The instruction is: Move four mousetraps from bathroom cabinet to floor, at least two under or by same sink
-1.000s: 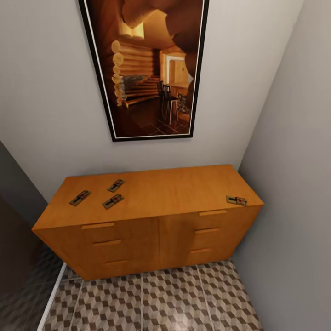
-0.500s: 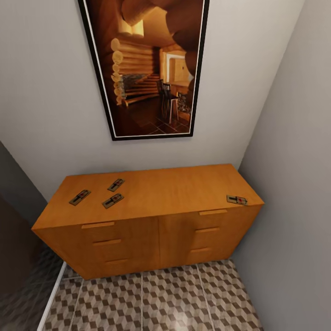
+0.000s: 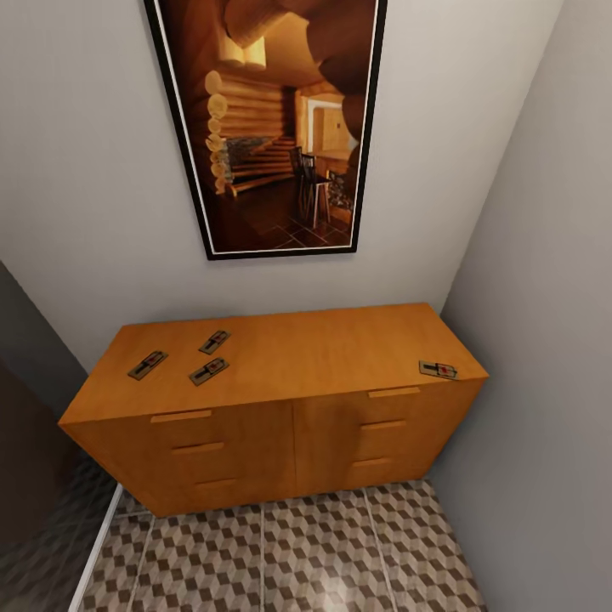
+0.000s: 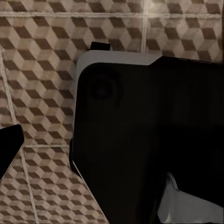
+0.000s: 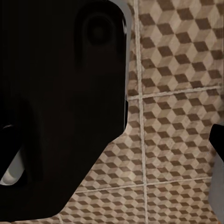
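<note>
The orange-brown cabinet point(image 3: 297, 348) stands against the back wall in the head view. Three mousetraps lie close together on the left of its top: one point(image 3: 148, 365) furthest left, one point(image 3: 214, 342) further back, one point(image 3: 208, 371) nearer the front. Another mousetrap point(image 3: 437, 370) lies alone at the top's front right corner. The cube-patterned bathroom floor point(image 3: 289, 552) spreads in front of the cabinet. The bathroom sink is out of view. In each wrist view one dark finger pokes in at the edge, the left finger point(image 4: 8, 147) and the right finger point(image 5: 218, 140), above tiles.
A large framed picture point(image 3: 268, 127) hangs above the cabinet. A grey wall point(image 3: 544, 340) closes the right side, a dark panel point(image 3: 25, 442) the left. My dark body point(image 4: 140, 140) blocks much of the left wrist view, and the same body point(image 5: 56, 102) much of the right.
</note>
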`<state>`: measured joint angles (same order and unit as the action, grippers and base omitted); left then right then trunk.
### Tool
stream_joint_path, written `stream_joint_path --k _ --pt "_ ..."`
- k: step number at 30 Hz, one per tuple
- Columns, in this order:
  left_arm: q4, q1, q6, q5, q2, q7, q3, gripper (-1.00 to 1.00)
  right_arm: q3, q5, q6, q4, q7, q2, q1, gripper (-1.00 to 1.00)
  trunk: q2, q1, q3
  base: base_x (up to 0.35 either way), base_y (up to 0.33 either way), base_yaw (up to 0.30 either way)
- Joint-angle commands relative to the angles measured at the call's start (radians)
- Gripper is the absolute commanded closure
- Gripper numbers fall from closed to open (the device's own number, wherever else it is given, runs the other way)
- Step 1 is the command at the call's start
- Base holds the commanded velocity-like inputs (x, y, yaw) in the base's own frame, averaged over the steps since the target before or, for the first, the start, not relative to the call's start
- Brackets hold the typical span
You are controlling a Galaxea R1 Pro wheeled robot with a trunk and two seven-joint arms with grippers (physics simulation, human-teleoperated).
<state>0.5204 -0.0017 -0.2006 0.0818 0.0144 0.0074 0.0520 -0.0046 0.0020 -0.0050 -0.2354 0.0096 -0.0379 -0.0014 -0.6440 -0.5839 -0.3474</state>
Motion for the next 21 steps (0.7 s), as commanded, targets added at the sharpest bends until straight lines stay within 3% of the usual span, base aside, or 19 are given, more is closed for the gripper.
stream_joint_path --k 1,5,7,10,11,12,14,15,19,21 --pt "0.016 0.0 -0.01 0.008 0.0 0.001 0.004 -1.0 -0.001 0.0 0.0 -0.004 0.001 -0.001 0.0 -1.0 -0.001 0.0 -0.001 0.0 0.0 0.0" --pt "0.1 0.0 -0.019 0.006 -0.007 0.002 0.003 -1.0 0.0 0.001 0.008 -0.067 -0.003 -0.009 0.0 -1.0 -0.001 0.0 -0.001 0.0 0.0 0.0" --pt "0.173 0.0 -0.025 0.007 -0.024 0.002 0.004 -1.0 -0.001 0.001 0.048 -0.152 -0.005 -0.039 0.0 -1.0 -0.001 0.0 -0.001 0.0 0.0 0.0" --pt "0.312 0.0 -0.057 0.009 -0.043 -0.001 0.006 -1.0 -0.004 0.002 0.19 -0.335 -0.005 -0.085 0.0 -1.0 -0.001 0.0 -0.001 0.0 0.0 0.0" --pt "0.312 0.0 -0.057 0.009 -0.043 -0.001 0.006 -1.0 -0.004 0.002 0.19 -0.335 -0.005 -0.085 0.0 -1.0 -0.001 0.0 -0.001 0.0 0.0 0.0" --pt "0.382 0.0 -0.085 0.013 -0.047 -0.003 0.007 -1.0 -0.008 -0.001 0.269 -0.445 -0.003 -0.102 0.0 -1.0 -0.001 0.0 -0.001 0.0 0.0 0.0" --pt "0.454 0.0 -0.117 0.017 -0.049 -0.004 0.008 -1.0 -0.021 -0.005 0.347 -0.568 0.0 -0.121 0.0 -1.0 -0.001 0.0 -0.001 0.0 0.0 0.0" --pt "0.523 0.0 -0.149 0.019 -0.05 -0.005 0.009 -1.0 -0.043 -0.008 0.414 -0.685 0.001 -0.144 0.0 -1.0 -0.001 0.0 -0.001 0.0 0.0 0.0" --pt "0.656 0.0 -0.214 0.022 -0.049 -0.006 0.008 -1.0 -0.113 -0.011 0.516 -0.885 0.003 -0.18 0.0 -1.0 -0.001 0.0 -0.001 0.0 0.0 0.0" --pt "0.753 0.0 -0.283 0.02 -0.046 -0.006 0.005 -1.0 -0.18 -0.012 0.58 -0.994 0.005 -0.199 0.0 -1.0 -0.001 0.0 -0.001 0.0 0.0 0.0"
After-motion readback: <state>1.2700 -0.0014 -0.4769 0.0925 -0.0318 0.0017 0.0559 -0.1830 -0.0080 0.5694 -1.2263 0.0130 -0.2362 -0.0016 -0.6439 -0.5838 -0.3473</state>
